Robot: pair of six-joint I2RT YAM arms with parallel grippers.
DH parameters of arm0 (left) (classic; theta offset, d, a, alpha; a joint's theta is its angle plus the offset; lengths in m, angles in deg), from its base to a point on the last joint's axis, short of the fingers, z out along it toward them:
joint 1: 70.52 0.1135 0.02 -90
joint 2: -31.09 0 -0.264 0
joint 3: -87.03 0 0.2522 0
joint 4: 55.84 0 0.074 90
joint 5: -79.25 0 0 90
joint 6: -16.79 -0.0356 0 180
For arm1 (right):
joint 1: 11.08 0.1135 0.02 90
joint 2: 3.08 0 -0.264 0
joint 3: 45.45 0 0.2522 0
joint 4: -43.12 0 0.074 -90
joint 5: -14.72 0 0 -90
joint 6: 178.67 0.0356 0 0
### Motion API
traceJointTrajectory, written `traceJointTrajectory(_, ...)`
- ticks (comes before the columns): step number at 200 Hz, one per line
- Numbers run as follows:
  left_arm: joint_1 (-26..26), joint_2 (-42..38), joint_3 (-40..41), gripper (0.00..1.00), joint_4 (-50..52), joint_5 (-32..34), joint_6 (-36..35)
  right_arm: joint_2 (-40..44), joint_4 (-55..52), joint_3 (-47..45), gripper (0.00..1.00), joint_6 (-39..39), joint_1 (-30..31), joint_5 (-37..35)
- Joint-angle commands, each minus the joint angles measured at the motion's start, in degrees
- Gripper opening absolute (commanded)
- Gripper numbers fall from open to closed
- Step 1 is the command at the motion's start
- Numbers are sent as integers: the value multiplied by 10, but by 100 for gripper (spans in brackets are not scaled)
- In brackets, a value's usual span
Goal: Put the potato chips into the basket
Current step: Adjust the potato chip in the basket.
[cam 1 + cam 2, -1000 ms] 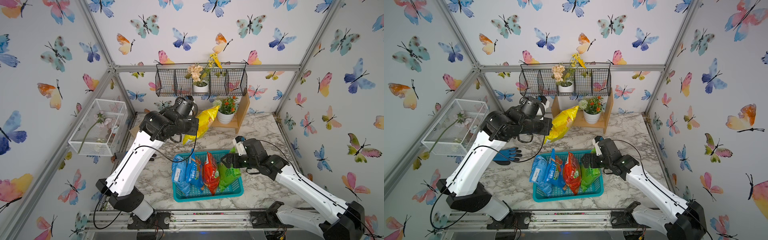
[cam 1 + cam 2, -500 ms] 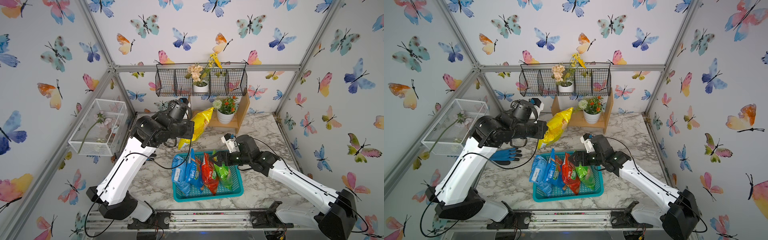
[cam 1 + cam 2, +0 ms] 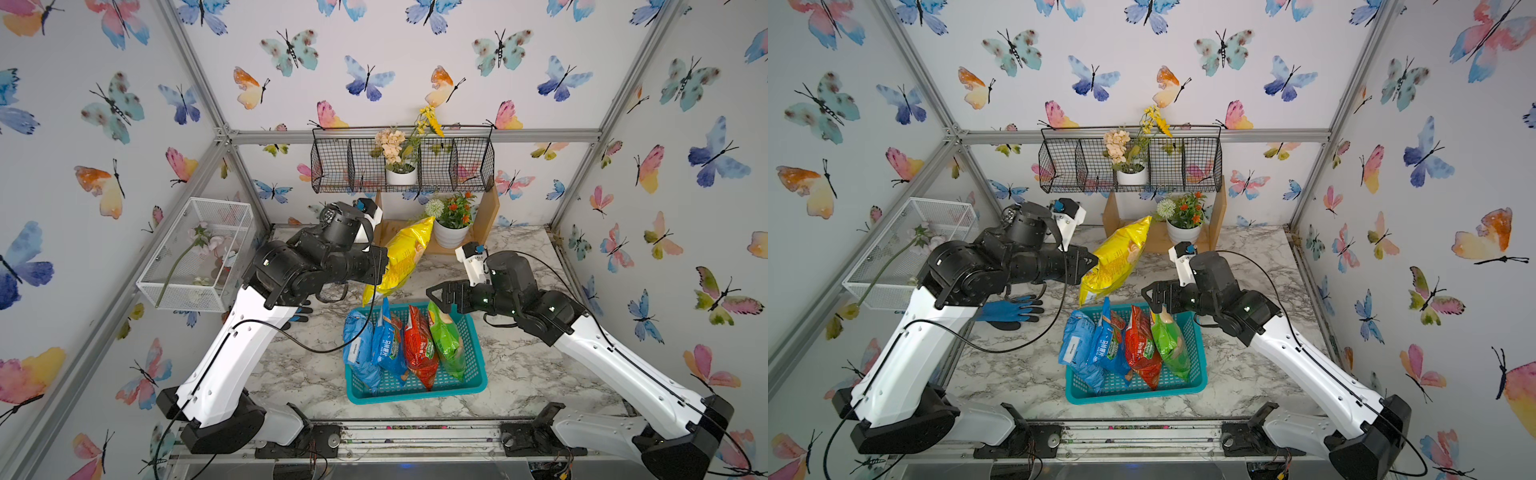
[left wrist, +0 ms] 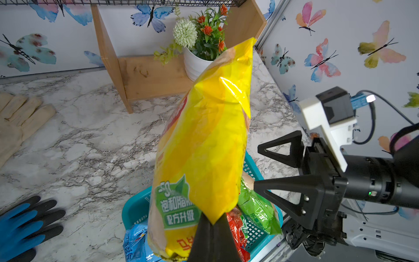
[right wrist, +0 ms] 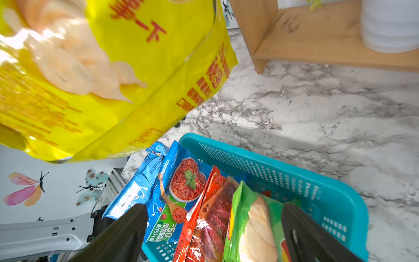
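Basket [image 3: 415, 395] holds four chip bags [image 3: 419, 345] | left gripper [image 3: 1092, 262] clamps yellow bag [image 3: 1115, 262] above its far rim | right gripper [image 3: 434, 298] gapes empty over its far-right part.

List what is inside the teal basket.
Inside the teal basket: two blue bags, a red bag and a green bag, standing on edge. They cover much of the floor; anything beneath is hidden.
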Motion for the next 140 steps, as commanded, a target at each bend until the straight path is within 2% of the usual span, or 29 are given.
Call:
traceJointTrajectory(1,3,-23,15,0,-25,-35,-20,4,-45,33,98,-24,2,-47)
traceJointTrajectory(71,2,-46,45,0,-54,-82,-65,7,-67,162,99,-21,2,-96)
traceJointTrajectory(140,-7,-61,61,0,-83,-103,-84,-54,-57,239,93,-8,-3,-125)
